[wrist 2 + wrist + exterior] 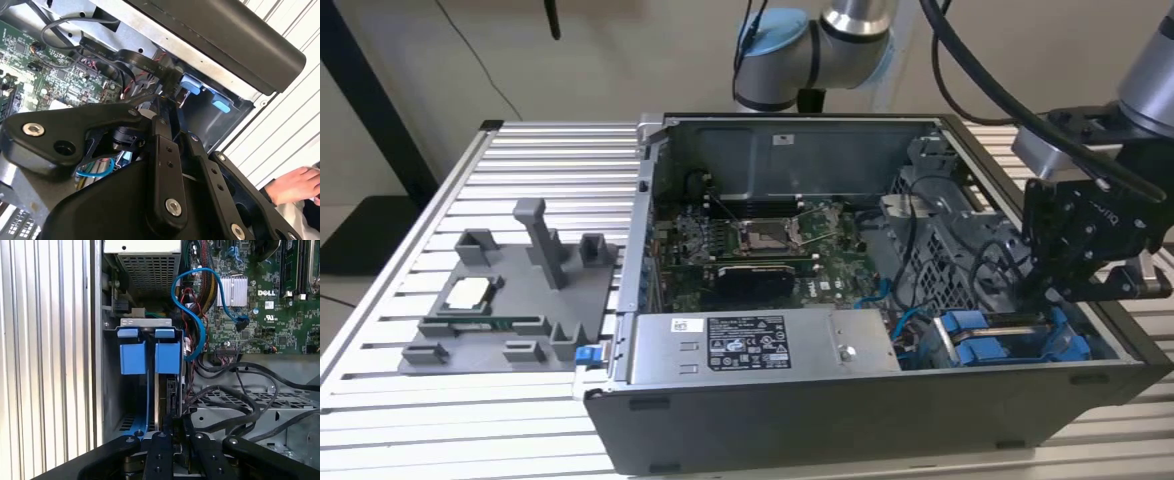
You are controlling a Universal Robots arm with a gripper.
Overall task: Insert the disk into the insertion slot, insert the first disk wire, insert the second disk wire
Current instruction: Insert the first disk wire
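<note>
Evidently my gripper (173,424) is pinched narrow, apparently on 1 black disk wire (140,60), with the insertion slot (112,400) just beyond my fingertips (161,112); advise square alignment, light pressure.

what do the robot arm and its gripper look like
The arm is built of silver-grey tubes with rounded joints capped in light blue. Thick black cables run along it toward the wrist. The gripper is matte black, made of flat jointed linkage bars pinned with silver screw heads, on a boxy black body.
</note>
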